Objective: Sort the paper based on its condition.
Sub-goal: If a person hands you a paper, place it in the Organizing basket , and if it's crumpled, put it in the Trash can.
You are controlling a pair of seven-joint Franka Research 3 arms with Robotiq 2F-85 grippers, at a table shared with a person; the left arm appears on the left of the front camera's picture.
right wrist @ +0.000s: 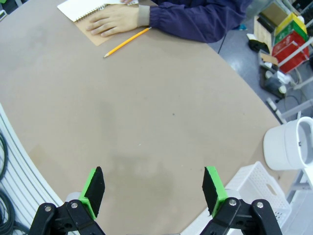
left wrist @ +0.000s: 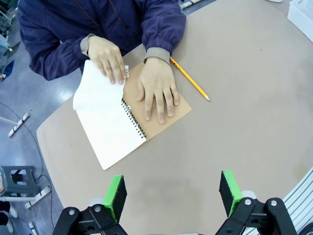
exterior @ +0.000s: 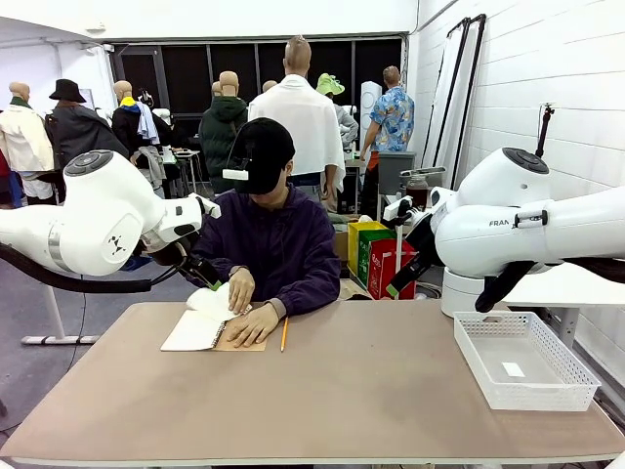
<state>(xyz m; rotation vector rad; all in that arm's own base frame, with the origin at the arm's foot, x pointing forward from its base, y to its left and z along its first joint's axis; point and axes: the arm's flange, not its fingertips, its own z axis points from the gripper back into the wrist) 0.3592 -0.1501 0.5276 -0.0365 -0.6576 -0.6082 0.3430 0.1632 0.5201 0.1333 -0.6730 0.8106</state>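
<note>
Paper (left wrist: 95,90): one thin white sheet, curled up off the open notepad (left wrist: 113,137) at the far edge of the table (exterior: 371,391), right in front of the seated person. From where I stand I can't tell whether it is free of the spiral binding.
Person's hands: one hand (left wrist: 108,58) presses on the lifted sheet near the binding. The other hand (left wrist: 157,90) lies flat on the brown card cover.
Pencil (left wrist: 190,83): yellow, lying on the tabletop just beside the cover, touching neither hand.
Tray (exterior: 543,400): white mesh, on the robot's right side of the table, well apart from the notepad. There is a small white scrap or label on its floor, too small to make out.
Left gripper (left wrist: 171,188): fingers spread wide, nothing between the green pads, hanging above bare tabletop on the near side of the notepad.
Right gripper (right wrist: 154,188): fingers likewise wide apart and holding nothing, above bare table with a corner of the tray beside it.
</note>
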